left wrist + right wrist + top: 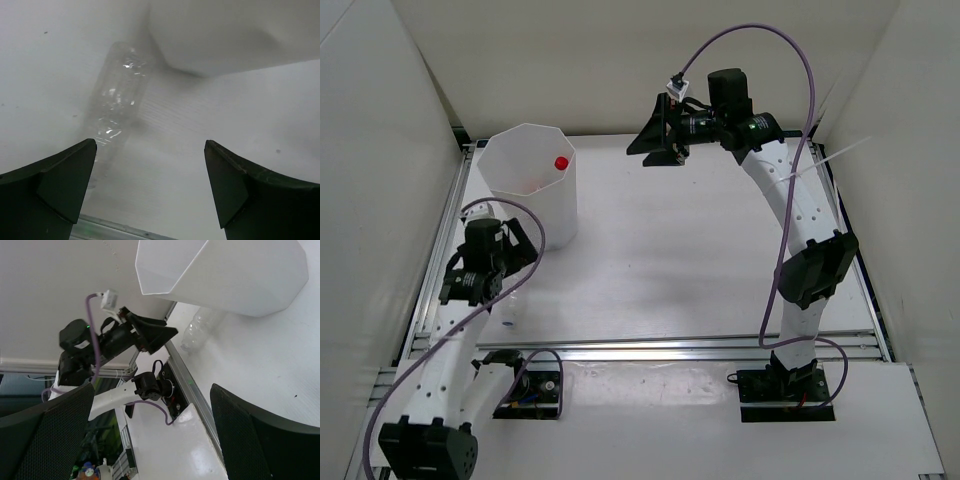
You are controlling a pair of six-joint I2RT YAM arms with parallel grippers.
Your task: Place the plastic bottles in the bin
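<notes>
A clear plastic bottle (117,100) lies on the table beside the base of the white bin (225,35). In the top view the bottle (510,305) lies just in front of the bin (525,180), with the left arm partly over it. A red-capped bottle (561,162) shows inside the bin. My left gripper (150,175) is open and empty, hovering well above the table with the bottle ahead of its left finger; in the top view it (523,258) sits beside the bin's near wall. My right gripper (658,150) is open and empty, raised over the far middle of the table.
White walls enclose the table on three sides. An aluminium rail (680,348) runs along the near edge and another down the left side. The right wrist view shows the bin (225,275), the bottle (197,330) and the left gripper (150,335) from afar.
</notes>
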